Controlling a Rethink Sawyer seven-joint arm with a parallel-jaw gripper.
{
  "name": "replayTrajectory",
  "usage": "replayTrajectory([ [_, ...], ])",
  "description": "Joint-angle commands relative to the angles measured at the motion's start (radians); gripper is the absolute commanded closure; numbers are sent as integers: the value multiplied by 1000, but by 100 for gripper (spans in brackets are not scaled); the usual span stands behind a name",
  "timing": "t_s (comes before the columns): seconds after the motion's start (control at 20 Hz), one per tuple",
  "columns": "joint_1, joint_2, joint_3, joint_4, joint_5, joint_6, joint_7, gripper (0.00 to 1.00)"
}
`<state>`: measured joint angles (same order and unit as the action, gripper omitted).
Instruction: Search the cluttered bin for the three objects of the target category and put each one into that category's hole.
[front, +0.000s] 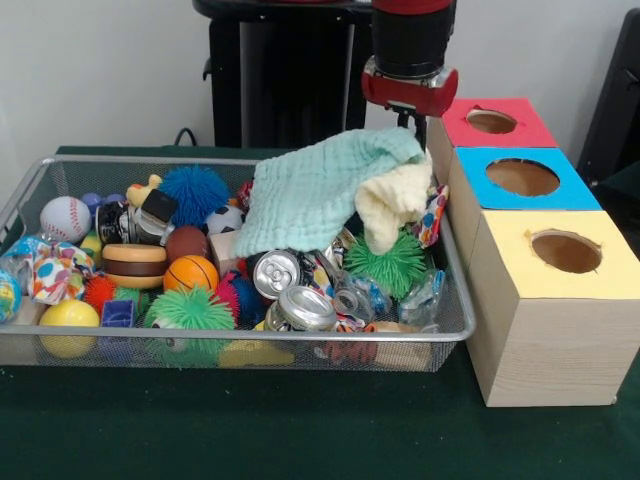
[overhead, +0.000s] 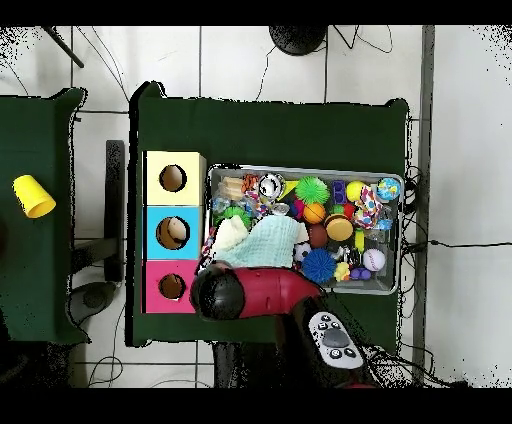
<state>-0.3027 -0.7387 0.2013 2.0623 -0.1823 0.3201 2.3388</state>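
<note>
Fingers are partly behind the mint cloth (front: 325, 190) — gripper (front: 418, 125) is closed on it.

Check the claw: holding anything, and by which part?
The mint cloth, by its far top edge. The claw sits at the far top edge of the mint cloth, which is bunched up toward it, and its tips are partly behind the fabric.

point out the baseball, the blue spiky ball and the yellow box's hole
baseball (front: 65, 217), front view, middle of its white face
blue spiky ball (front: 193, 192), front view, centre of the spikes
yellow box's hole (front: 566, 251), front view, inside the opening
</note>
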Motion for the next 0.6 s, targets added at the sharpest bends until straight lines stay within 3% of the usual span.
replayTrajectory([
  [0.05,36,55,-113,-5,34,-89,199,100],
  [0.4,45,103,-167,-34,7,-144,141,100],
  [0.6,92,96,-225,-52,13,-115,139,100],
])
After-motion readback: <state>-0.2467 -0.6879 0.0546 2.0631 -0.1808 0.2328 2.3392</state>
